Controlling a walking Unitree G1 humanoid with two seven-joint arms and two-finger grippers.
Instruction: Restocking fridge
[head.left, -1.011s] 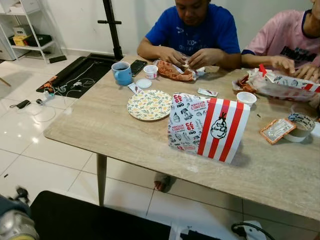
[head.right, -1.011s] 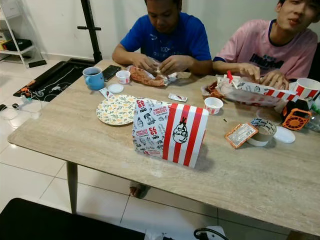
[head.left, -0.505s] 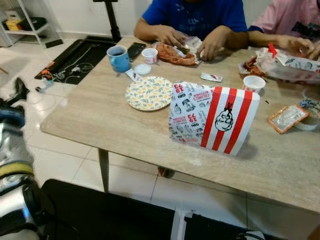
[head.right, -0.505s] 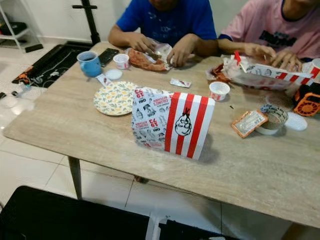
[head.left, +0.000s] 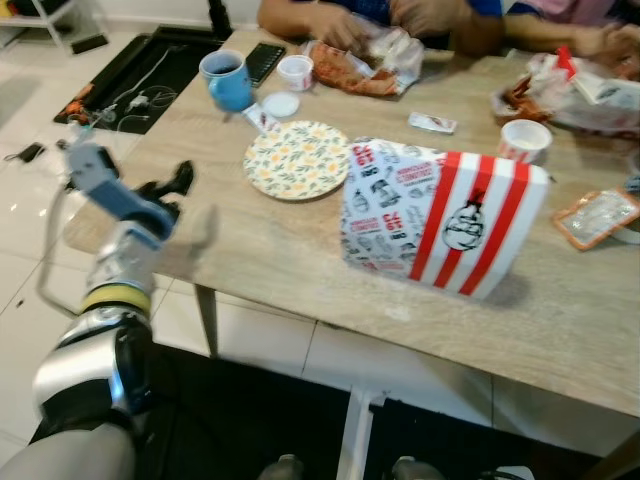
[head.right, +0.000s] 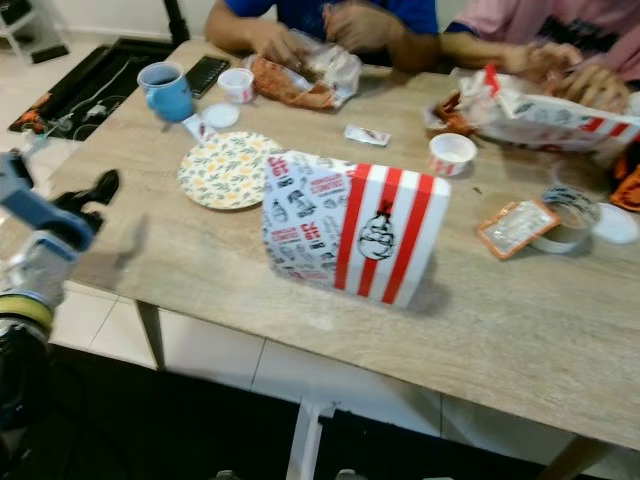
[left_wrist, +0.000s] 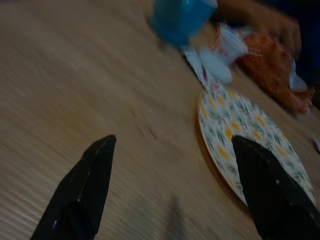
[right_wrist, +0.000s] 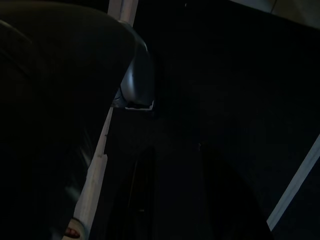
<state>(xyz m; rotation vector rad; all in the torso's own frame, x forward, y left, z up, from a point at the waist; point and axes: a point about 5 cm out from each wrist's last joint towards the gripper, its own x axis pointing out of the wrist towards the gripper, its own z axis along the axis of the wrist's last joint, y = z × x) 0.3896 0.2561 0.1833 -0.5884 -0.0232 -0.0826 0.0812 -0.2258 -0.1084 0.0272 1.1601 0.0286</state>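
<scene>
A red-and-white striped takeaway bag (head.left: 440, 225) stands on its side in the middle of the wooden table (head.left: 250, 250). To its left lies a flowered plate (head.left: 298, 160), with a blue mug (head.left: 226, 78) beyond it. My left gripper (left_wrist: 173, 141) is raised over the table's left edge, open, with nothing between its fingers (head.left: 172, 186); it points toward the flowered plate (left_wrist: 250, 145) and the blue mug (left_wrist: 182, 17). The right wrist view is very dark and hangs over a dark floor.
Two people sit at the far side, their hands (head.left: 330, 22) in food wrappers (head.right: 300, 80). Small sauce cups (head.left: 525, 138), a tape roll (head.right: 570, 215) and an orange-rimmed packet (head.right: 515, 228) lie on the right. A black mat with cables (head.left: 150, 80) lies left of the table.
The camera has tilted down and come closer to the table. My left arm has risen from below to the table's left edge, its gripper open.
</scene>
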